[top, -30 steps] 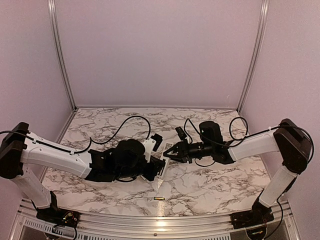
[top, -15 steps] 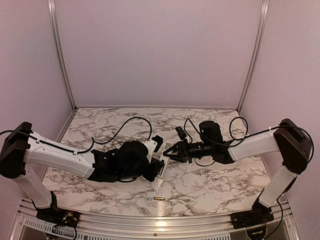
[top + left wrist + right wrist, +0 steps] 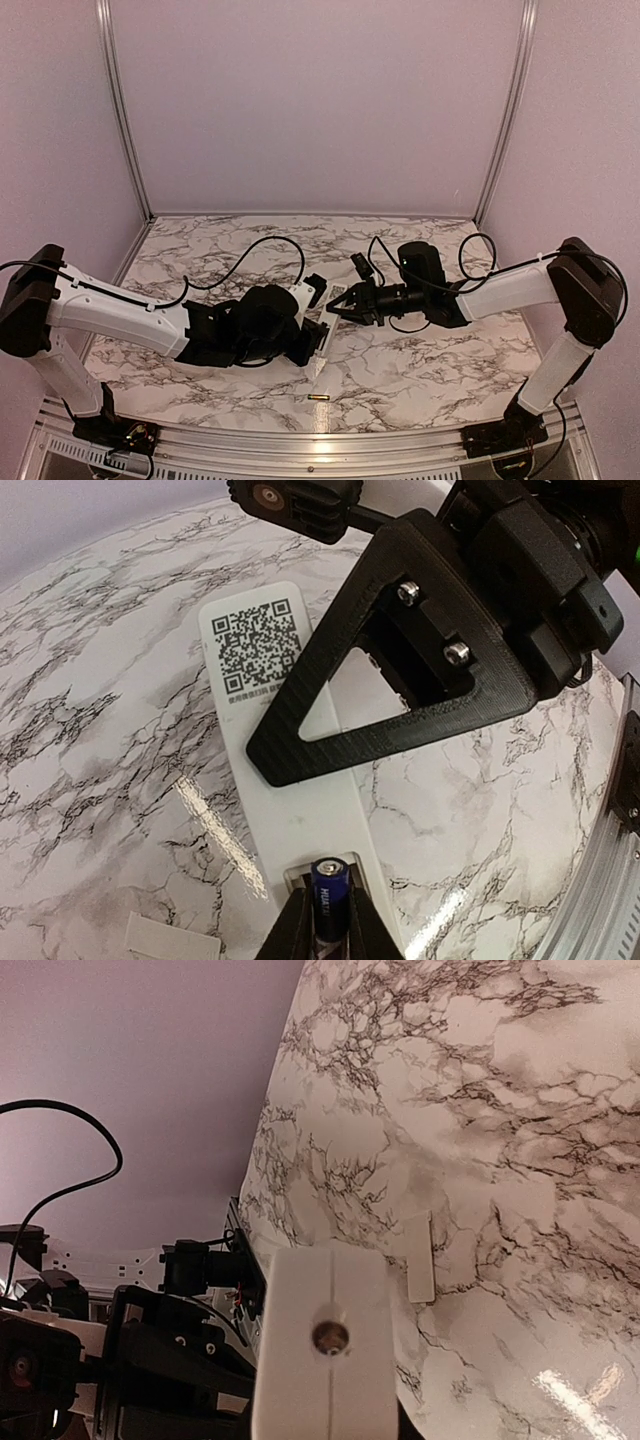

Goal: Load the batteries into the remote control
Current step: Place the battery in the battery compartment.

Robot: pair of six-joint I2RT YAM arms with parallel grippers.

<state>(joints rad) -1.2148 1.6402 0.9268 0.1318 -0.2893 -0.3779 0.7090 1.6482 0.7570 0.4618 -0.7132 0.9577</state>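
Observation:
The white remote control is held back up above the marble, with a QR sticker at its far end and the open recess at its near end. My left gripper is shut on the dark blue battery, whose tip sits in the recess. My right gripper is shut on the remote's far end, one black finger lying across its back. In the right wrist view the remote's end face fills the jaws. The golden battery lies loose near the front edge.
A small white cover plate lies flat on the marble below the remote, also seen as the cover plate from above. Metal frame rails run along the table's near edge. Lilac walls close in the back and both sides.
My left arm has edged slightly right and forward, bringing the dark battery closer into the remote's recess. The right arm and the golden battery have stayed put.

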